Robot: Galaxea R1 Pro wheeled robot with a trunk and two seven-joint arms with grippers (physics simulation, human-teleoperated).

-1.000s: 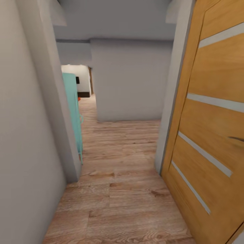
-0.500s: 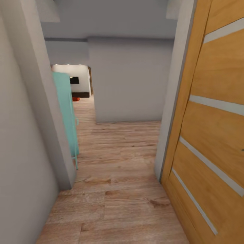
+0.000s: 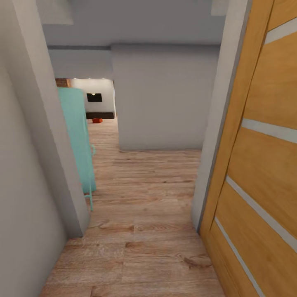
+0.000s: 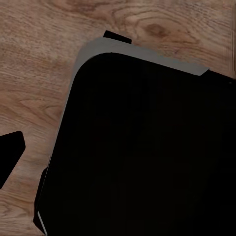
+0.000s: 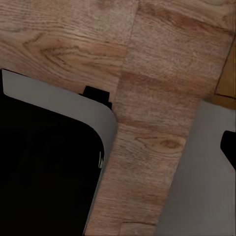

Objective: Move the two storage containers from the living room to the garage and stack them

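Looking down a narrow hallway, the head camera took in a light wood-plank floor [image 3: 144, 206] running forward between a grey wall [image 3: 24, 165] on the left and an open wooden door [image 3: 260, 165] with pale horizontal strips on the right. A turquoise cabinet [image 3: 76, 140] stood just past the left wall's corner, and a grey block of wall [image 3: 161, 99] closed off the middle of the passage. Through the gap to its left lay the living room [image 3: 95, 103], with a black screen on its off-white far wall and a dark low bench beneath it. One of the storage containers [image 3: 97, 120] sat there on the planks, a small orange-red shape far off (too small to make out any detail). Each wrist camera pointed down at wood planks, where the robot's dark base [image 4: 147, 147] with its grey rim lay over the boards. Neither pair of jaws could be made out, so their opening could not be told.
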